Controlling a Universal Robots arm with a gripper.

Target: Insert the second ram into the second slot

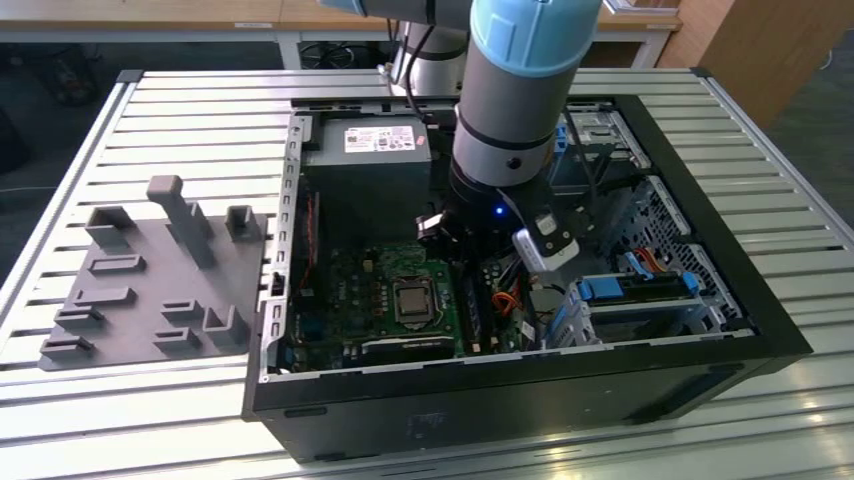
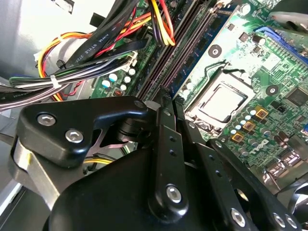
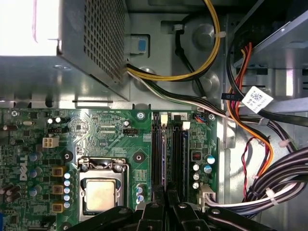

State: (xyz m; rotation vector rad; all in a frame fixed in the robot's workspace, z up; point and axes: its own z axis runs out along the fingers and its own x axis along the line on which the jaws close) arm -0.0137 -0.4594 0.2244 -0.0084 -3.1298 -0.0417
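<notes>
Exterior view: arm (image 1: pixel 514 110) upright inside open computer case (image 1: pixel 747 330), fingers (image 3: pixel 166 199) pinched together over memory slots (image 3: pixel 168 154).

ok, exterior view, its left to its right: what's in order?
Grey fixture tray → motherboard's processor socket → hand over the memory slots → blue drive bracket.
</notes>
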